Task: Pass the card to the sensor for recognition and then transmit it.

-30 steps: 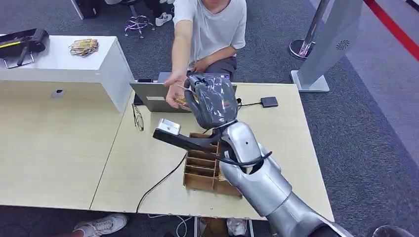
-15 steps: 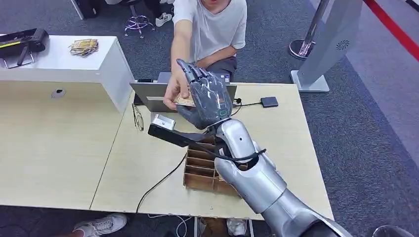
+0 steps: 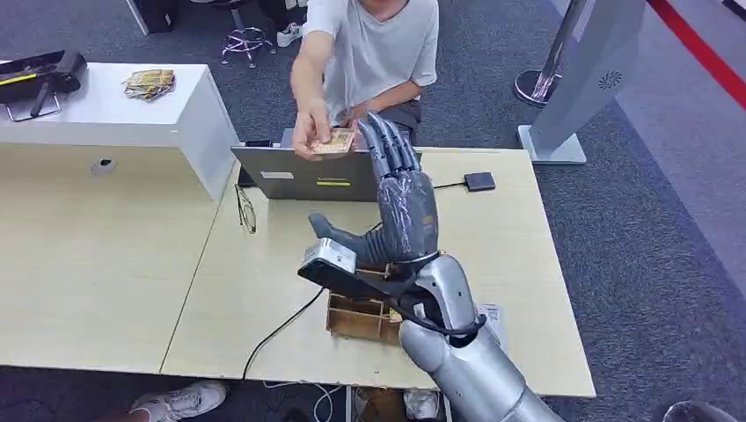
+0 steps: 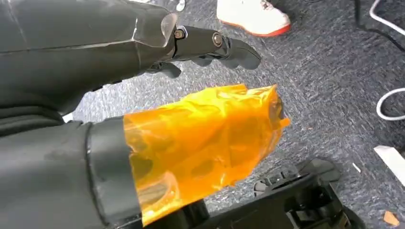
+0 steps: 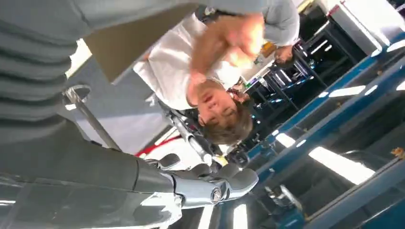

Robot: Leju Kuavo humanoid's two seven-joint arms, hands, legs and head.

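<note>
Head view: the right hand is raised above the table with its fingers spread straight and nothing between them, whereas half a second ago it was wrapped around the card beside the person's hand. The card is now held in the person's hand, just behind the laptop, and the fingertips of the right hand are just beside it but apart from it. The card has therefore been let go and taken over, and the right arm has been drawn back from the laptop towards the wooden organiser, which lies on the near side of the laptop. By this reading the handover part of the task is judged done; whether the sensor step was completed cannot be told from these pictures. A small black pad on a cable lies to the right of the laptop, and a pair of glasses lies to its left. Left wrist view: the left hand hangs over carpet, its thumb wrapped in orange film; its dark fingers are stretched out apart from the thumb and nothing is held. A white shoe is seen on the carpet beyond the fingers. Right wrist view: the right hand is seen with its fingers extended and empty, and the person's hand is raised beyond them; the card itself cannot be made out here.
</note>
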